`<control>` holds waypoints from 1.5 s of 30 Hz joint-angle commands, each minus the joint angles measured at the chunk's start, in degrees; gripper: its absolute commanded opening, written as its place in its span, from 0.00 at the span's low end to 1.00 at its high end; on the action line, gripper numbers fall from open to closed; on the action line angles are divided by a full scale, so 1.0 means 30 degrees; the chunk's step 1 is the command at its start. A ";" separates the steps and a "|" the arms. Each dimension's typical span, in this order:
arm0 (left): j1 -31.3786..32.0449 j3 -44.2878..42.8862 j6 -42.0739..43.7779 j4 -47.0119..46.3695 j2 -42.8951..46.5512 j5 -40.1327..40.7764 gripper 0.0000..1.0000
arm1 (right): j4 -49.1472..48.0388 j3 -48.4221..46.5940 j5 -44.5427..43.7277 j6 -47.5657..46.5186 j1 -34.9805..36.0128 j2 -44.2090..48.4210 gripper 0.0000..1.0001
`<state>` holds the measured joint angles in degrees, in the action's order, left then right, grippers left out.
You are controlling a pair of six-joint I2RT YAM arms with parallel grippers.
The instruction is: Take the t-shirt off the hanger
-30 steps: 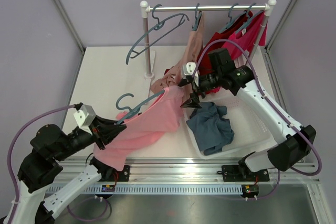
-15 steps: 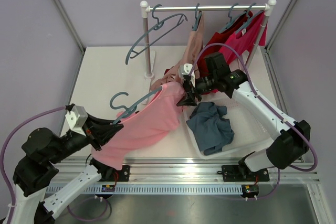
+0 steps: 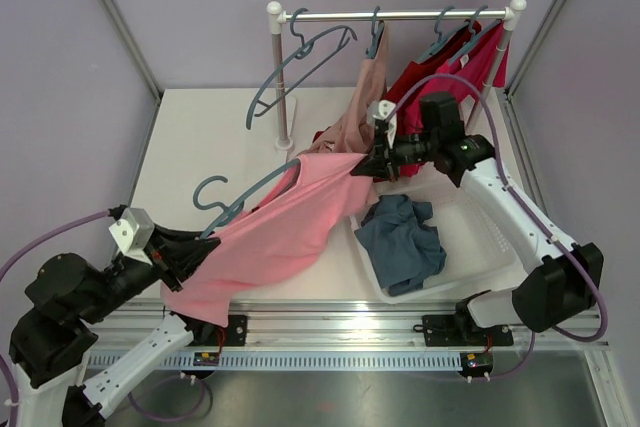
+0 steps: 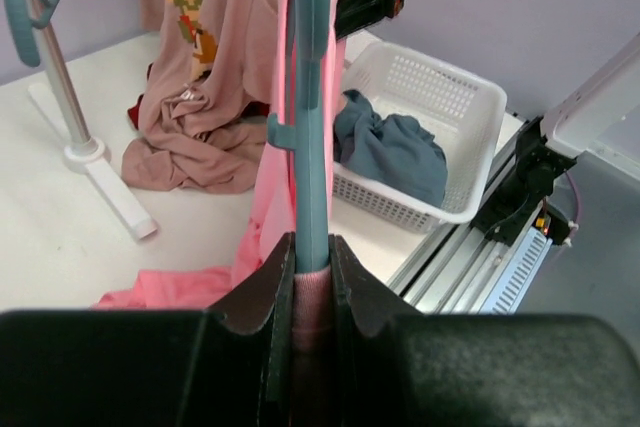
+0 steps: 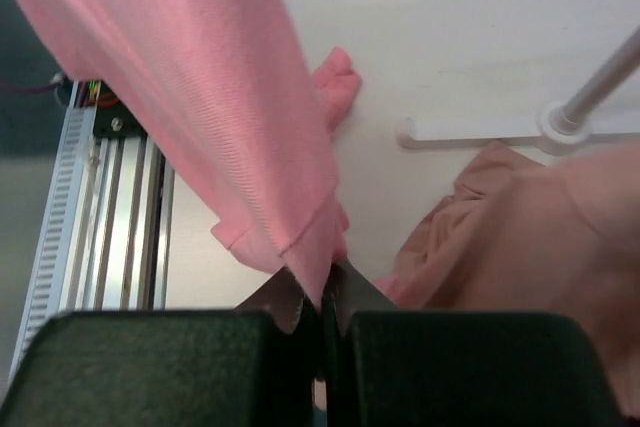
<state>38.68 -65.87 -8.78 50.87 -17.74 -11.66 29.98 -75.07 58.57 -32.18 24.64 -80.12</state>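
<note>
A pink t-shirt [image 3: 275, 237] hangs stretched over a teal hanger [image 3: 232, 205] between my two arms. My left gripper [image 3: 192, 253] is shut on the hanger's lower arm and the shirt fabric over it; in the left wrist view the hanger [image 4: 310, 127] runs up out of the shut gripper [image 4: 311, 272]. My right gripper [image 3: 366, 164] is shut on the shirt's far edge. In the right wrist view the t-shirt [image 5: 220, 117] comes to a point pinched in the gripper [image 5: 322, 292].
A white basket [image 3: 478, 237] at the right holds a blue-grey garment [image 3: 402, 239]. A rack [image 3: 400, 16] at the back carries an empty hanger [image 3: 300, 67], a tan shirt [image 3: 362, 97] and red garments [image 3: 450, 67]. Its post and foot [image 3: 284, 137] stand mid-table.
My right gripper has shut on the pink t-shirt's edge and drawn it back to the right. The left arm has pulled the hanger toward the near left, stretching the shirt.
</note>
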 commanded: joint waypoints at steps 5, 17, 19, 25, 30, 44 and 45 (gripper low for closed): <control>-0.0001 -0.1599 0.0874 0.0327 0.0374 0.1835 0.00 | -0.3926 0.0676 -0.0620 0.4309 -0.3350 0.1510 0.00; 0.0086 -0.2652 0.0465 0.0417 0.1370 0.1865 0.00 | -0.4983 0.0502 -0.2823 0.7681 -0.5138 -0.0303 0.00; 0.0320 -0.2683 0.0143 0.0125 0.1720 0.2303 0.00 | -0.4924 0.0472 -0.2823 0.7798 -0.5138 -0.0481 0.00; 0.0935 -0.2830 0.0200 -0.1048 0.1577 0.3096 0.00 | -0.4632 0.0209 -0.2881 0.7740 -0.5138 -0.0892 0.00; 0.1491 -0.2859 0.0142 -0.1956 0.1721 0.2921 0.00 | -0.4484 0.0179 -0.3407 0.7534 -0.5138 -0.0862 0.00; 0.3045 -0.2246 -0.0444 -0.2455 0.3042 0.5146 0.00 | -0.4837 0.0266 -0.3533 0.7596 -0.5168 -0.1156 0.00; 0.3046 -0.2070 -0.0444 -0.2600 0.2954 0.5147 0.00 | -0.4749 0.0354 -0.2917 0.7419 -0.5081 -0.1185 0.00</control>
<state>47.42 -68.86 -9.76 51.33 -12.21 0.58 18.70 -72.84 60.34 -7.53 13.58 -81.73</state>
